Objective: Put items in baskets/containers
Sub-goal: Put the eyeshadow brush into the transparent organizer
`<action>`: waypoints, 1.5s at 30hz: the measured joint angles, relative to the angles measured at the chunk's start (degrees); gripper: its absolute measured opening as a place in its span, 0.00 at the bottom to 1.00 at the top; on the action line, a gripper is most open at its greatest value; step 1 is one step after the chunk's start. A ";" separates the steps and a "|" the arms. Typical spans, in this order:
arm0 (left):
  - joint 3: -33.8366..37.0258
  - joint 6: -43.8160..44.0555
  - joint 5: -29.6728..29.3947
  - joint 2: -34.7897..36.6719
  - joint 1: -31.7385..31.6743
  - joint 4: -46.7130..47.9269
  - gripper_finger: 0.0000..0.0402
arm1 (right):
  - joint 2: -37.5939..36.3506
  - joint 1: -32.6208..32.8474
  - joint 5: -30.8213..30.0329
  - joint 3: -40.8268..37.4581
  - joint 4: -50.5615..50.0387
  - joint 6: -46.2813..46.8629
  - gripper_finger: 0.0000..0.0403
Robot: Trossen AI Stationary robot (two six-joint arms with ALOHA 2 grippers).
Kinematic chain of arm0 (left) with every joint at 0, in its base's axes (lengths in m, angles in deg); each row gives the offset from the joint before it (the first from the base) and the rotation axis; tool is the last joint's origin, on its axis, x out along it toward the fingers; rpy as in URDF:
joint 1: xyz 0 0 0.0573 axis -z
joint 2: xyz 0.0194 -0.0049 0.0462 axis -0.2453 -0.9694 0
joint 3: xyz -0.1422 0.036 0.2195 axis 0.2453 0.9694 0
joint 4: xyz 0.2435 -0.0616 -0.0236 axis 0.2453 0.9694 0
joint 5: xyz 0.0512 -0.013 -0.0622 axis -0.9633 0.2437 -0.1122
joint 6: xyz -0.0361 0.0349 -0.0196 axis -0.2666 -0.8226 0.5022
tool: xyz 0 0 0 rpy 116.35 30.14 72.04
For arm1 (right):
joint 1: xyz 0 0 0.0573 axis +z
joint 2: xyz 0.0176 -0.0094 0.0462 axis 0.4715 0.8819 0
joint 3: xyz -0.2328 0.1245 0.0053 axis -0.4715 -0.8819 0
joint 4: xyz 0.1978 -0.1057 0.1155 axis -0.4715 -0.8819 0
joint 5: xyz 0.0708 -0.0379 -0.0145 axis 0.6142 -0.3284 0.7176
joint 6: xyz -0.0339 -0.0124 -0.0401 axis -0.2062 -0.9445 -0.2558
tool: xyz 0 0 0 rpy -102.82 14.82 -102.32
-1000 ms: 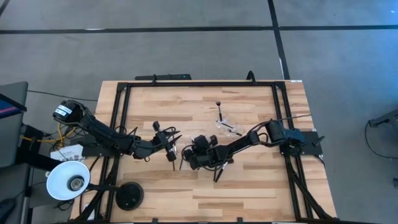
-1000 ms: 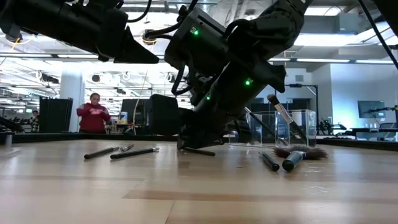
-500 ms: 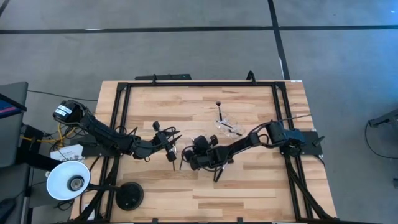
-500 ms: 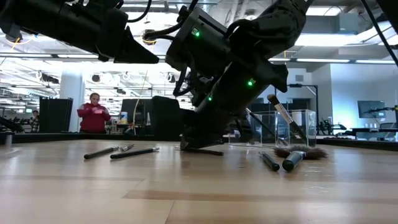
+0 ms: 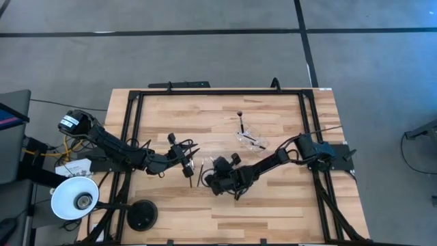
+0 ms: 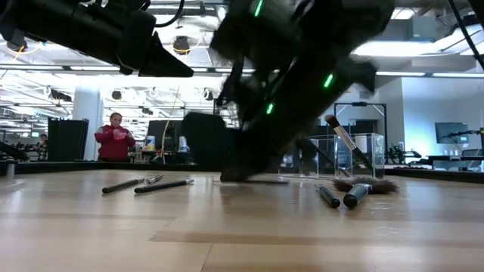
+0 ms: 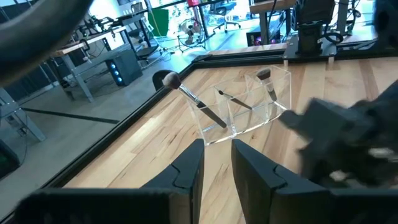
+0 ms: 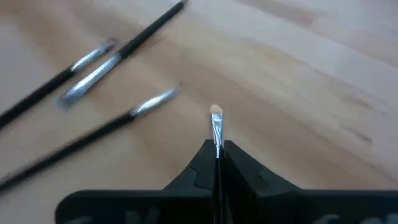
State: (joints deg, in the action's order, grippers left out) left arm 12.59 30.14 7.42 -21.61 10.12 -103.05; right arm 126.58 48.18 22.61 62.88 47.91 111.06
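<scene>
My right gripper (image 8: 217,149) sits low over the middle of the table (image 5: 273,205) and is shut on a slim brush (image 8: 216,121) with a silver ferrule and a small pale tip. More brushes (image 8: 93,65) lie flat on the wood just beyond it. The clear container (image 5: 251,140) stands toward the far side with a few brushes leaning inside it (image 7: 249,106). My left gripper (image 7: 216,163) waits left of centre (image 5: 189,167), above the table, open with nothing between its fingers. My right gripper pinches the brush between its two fingers just behind the ferrule (image 8: 217,140). The fingers lie along the brush, slanting down at the table. The ferrule and tip stick out past the fingertips. The handle is hidden behind the fingers, so I cannot tell whether it is off the wood.
Two brushes (image 6: 147,183) lie toward the left in the low view, and two more, one fan-shaped (image 6: 355,190), lie near the container. A white lamp shade (image 5: 75,198) and its black base (image 5: 142,216) stand at the near left. Black rails (image 5: 133,137) frame the table.
My right gripper has drawn toward the table's near edge, risen a little and rolled about its own line; in the low view it shows as a blur.
</scene>
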 joint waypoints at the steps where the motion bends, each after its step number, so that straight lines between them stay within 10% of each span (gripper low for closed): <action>1: 0.00 0.06 0.00 0.00 0.02 -0.02 0.20 | -1.69 0.30 -0.42 -0.03 -0.03 -2.59 0.01; 12: -0.02 2.69 0.70 0.00 0.00 -0.07 0.20 | -26.23 7.41 -26.29 0.12 1.67 -34.86 0.01; 18: -0.04 3.98 8.34 0.00 -0.36 -4.76 0.20 | -33.63 11.58 -26.31 -6.89 4.28 -37.44 0.01; 30: -0.05 4.05 19.26 0.00 -1.36 -9.04 0.20 | -45.55 14.06 -0.50 -12.60 39.95 -80.21 0.01; 36: -0.05 4.02 19.27 0.00 -1.36 -9.36 0.20 | -46.50 8.53 11.90 -24.51 43.55 -72.82 0.01; 45: -0.04 2.92 22.66 0.02 -1.33 -14.04 0.20 | -25.86 -4.35 33.46 -44.11 99.91 -52.04 0.01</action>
State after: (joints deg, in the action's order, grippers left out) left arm 12.54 33.06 30.07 -21.58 8.78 -117.10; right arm 100.72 43.83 56.07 18.77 147.82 59.01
